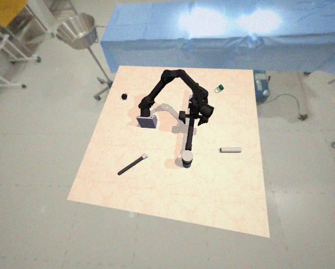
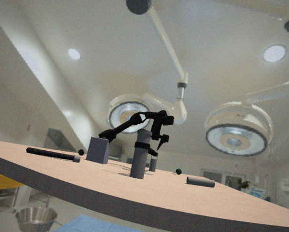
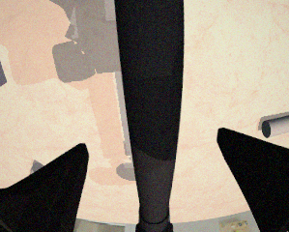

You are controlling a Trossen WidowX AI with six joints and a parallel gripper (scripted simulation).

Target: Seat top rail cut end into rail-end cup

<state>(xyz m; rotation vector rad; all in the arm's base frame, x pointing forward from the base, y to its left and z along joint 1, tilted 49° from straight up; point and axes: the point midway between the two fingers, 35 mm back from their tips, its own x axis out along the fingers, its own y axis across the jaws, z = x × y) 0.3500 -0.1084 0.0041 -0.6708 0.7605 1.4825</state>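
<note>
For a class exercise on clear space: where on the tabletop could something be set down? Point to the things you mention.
Between the dark rod (image 1: 131, 166) (image 2: 52, 154) and big post (image 1: 187, 156) (image 2: 138, 162); also between that post and the pale tube (image 1: 231, 149) (image 2: 200, 181) (image 3: 285, 125). Crowded: beneath the pincer (image 1: 194, 117) (image 3: 154, 143) and rail (image 1: 190, 134) (image 3: 151, 77).

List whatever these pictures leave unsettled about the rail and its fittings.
- Rail's seating depth in the cup: top view, dark on dark; the cup's walls hide its inside.
- Loop cap: top view, covered by the arm.
- Rail's near end: wrist view, cut off by the upper edge.
- Brace band's far side: exterior view, behind the big post.
</note>
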